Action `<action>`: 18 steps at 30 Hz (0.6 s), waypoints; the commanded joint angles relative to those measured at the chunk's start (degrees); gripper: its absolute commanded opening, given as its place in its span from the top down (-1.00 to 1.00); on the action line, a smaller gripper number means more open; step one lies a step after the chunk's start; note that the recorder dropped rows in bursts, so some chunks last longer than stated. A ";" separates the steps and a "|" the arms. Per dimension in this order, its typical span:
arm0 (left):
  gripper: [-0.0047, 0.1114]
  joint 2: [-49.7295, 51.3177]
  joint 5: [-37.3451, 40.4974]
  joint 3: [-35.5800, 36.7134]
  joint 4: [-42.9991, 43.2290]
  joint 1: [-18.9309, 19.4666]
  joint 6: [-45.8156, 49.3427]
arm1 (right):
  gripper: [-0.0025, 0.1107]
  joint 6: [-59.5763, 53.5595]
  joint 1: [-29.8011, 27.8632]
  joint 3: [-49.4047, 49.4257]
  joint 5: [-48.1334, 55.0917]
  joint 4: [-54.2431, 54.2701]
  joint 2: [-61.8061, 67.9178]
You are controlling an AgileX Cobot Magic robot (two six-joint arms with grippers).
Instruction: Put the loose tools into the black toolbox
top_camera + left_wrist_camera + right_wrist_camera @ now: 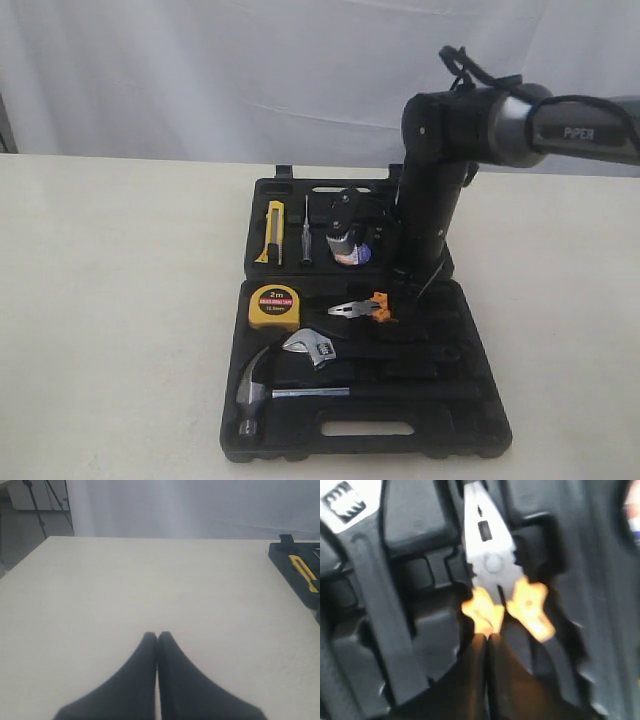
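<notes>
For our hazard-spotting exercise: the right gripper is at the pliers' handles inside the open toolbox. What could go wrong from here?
1. The right gripper, shut, sits at only one orange handle of the pliers. An off-centre push could tilt them instead of seating them in the black toolbox.
2. Its arm stands close beside the tape roll. Pulling away might knock the roll out of place.

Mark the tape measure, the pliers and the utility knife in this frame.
tape measure point(274, 306): exterior view, on its round front label.
pliers point(355, 309): exterior view, on the steel head near the pivot.
utility knife point(273, 232): exterior view, on the yellow body.
</notes>
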 commanded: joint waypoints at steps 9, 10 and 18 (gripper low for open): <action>0.92 -0.07 -0.62 0.05 0.00 -0.25 -0.12 | 0.95 0.18 -0.34 -0.06 -1.81 -0.83 -5.81; 0.92 -0.07 -0.62 0.05 0.00 -0.25 -0.12 | 0.95 0.42 -0.39 -0.06 -1.53 -0.83 -7.20; 0.92 -0.07 -0.62 0.05 0.00 -0.25 -0.12 | 0.95 -0.31 -0.39 -0.06 7.41 9.88 -12.22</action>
